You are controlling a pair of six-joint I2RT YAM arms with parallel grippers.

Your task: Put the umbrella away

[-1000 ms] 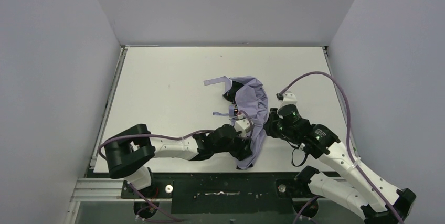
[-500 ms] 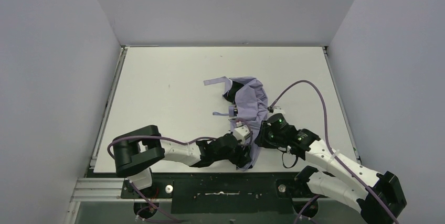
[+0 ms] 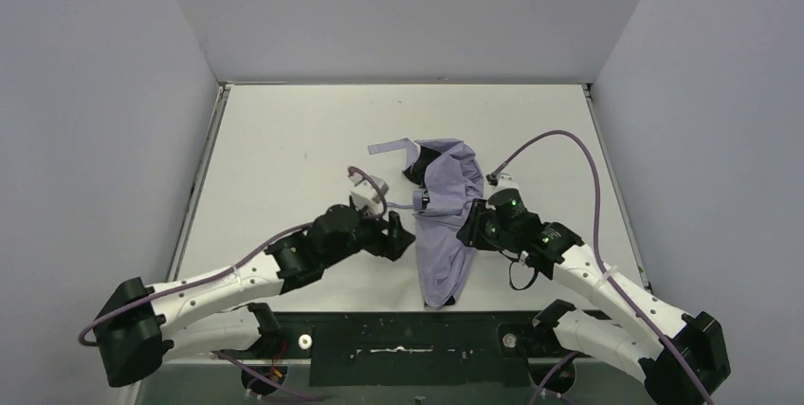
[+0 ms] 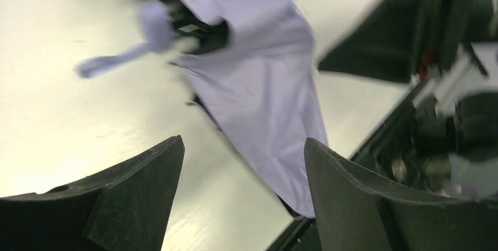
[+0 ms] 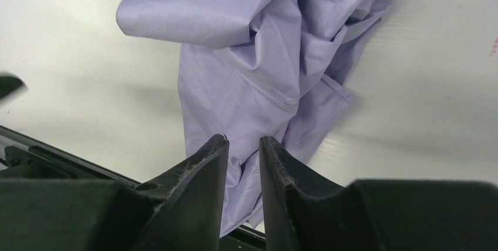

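The umbrella (image 3: 446,220) lies as loose pale lavender fabric from the table's middle to its front edge. Its small lavender handle (image 3: 422,199) and wrist loop (image 4: 108,63) lie at the fabric's left side; the handle also shows in the left wrist view (image 4: 155,19). My left gripper (image 3: 403,239) sits just left of the fabric, jaws wide open and empty (image 4: 242,140). My right gripper (image 3: 469,232) is at the fabric's right edge. In the right wrist view (image 5: 245,139) its fingers stand a narrow gap apart over the crumpled fabric (image 5: 258,69), with nothing pinched between them.
A lavender strip (image 3: 389,149) sticks out left at the umbrella's far end. The fabric tip reaches the black front rail (image 3: 408,334). White walls enclose the table (image 3: 284,139) on three sides. Purple cables (image 3: 559,139) loop over both arms.
My left arm has swung out to the left, and its gripper has left the fabric near the front edge. The right gripper has shifted slightly. The fabric now lies flatter.
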